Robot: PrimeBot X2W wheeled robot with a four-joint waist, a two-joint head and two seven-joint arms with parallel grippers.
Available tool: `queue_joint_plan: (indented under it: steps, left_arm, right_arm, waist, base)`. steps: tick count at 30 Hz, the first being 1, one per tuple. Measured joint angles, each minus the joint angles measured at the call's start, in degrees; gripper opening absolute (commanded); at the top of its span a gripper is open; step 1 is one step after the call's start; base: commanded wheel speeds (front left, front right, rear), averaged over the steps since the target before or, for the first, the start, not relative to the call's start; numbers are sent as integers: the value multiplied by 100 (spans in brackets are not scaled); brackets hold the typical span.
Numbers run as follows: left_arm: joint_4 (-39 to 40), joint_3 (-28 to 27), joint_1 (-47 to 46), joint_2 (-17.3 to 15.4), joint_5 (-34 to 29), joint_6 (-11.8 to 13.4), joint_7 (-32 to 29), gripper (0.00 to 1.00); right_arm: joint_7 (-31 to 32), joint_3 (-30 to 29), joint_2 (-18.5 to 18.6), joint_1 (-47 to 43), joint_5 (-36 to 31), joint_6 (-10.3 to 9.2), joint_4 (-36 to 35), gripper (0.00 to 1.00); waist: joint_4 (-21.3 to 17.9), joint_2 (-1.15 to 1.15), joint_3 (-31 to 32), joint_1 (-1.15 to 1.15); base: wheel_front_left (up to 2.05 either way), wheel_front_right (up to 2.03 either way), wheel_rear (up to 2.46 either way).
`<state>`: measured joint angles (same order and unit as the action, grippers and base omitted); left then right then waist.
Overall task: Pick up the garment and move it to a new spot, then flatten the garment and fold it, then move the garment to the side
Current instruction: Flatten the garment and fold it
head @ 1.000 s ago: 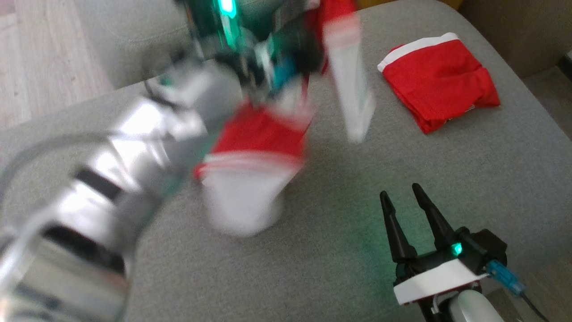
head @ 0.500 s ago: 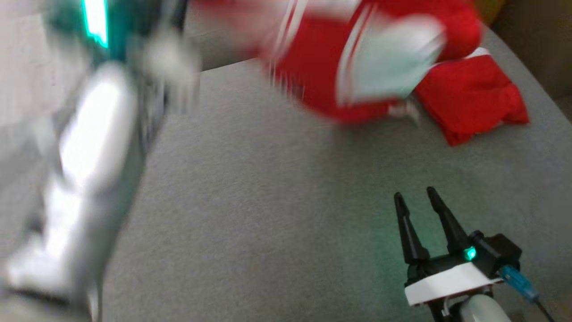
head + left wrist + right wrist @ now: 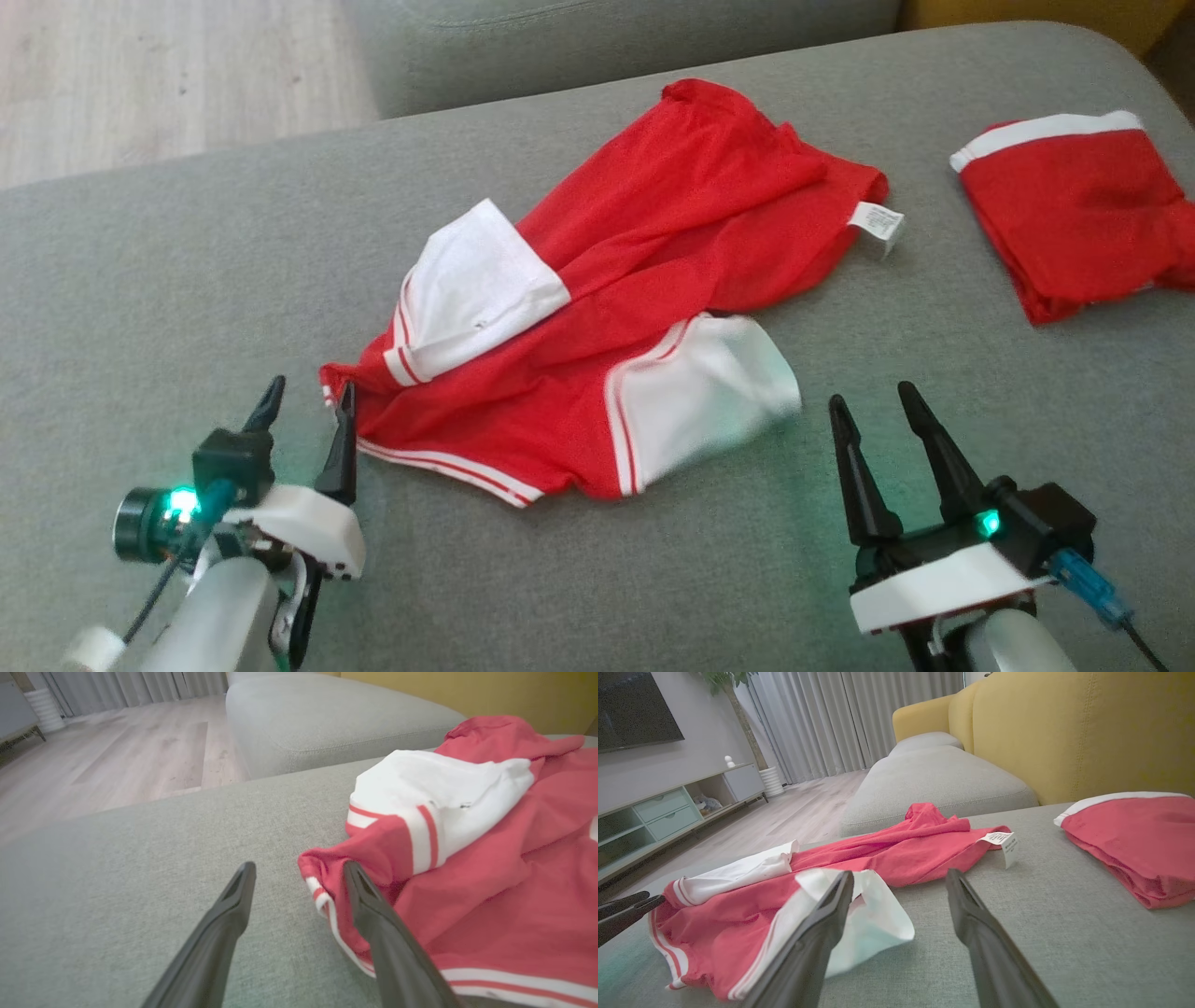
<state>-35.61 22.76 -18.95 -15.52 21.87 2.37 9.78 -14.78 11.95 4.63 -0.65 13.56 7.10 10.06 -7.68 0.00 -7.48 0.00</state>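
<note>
Head view: garment (image 3: 672, 215) lies diag., near-left to far-right.

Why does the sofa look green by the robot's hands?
Head view: green lamps on the left gripper and right gripper tint the grey cushion beside them. Right wrist view: the same glow colours the white sleeve.

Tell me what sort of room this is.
Most likely a home living room: grey sofa seat under the red garment, a wall television above a low drawer cabinet, floor-length curtains.
</note>
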Motion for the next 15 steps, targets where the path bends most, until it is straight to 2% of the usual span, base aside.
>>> queue_joint_plan:
  steps: [3,7,10,15]
  left_arm:
    - [165,70,85,-57,-237,279,99,100]
    - [654,427,70,-282,-1006,761,58,100]
    - [1069,798,-54,-310,-1462,877,-247,100]
    - [1458,1467,-585,-172,-2103,844,-1035,100]
  right_arm:
    - [0,22,2,-1,0,0,4,100]
    - [0,25,11,-1,0,0,3,100]
    - [0,34,35,-1,7,0,-4,100]
    - [0,52,91,11,7,0,-5,100]
  waist:
    - [75,0,-8,0]
    - [135,0,-47,0]
    - [162,0,-100,-1]
    - [183,0,-253,0]
  base:
    - [0,0,0]
    - [0,0,0]
    - [0,0,0]
    - [0,0,0]
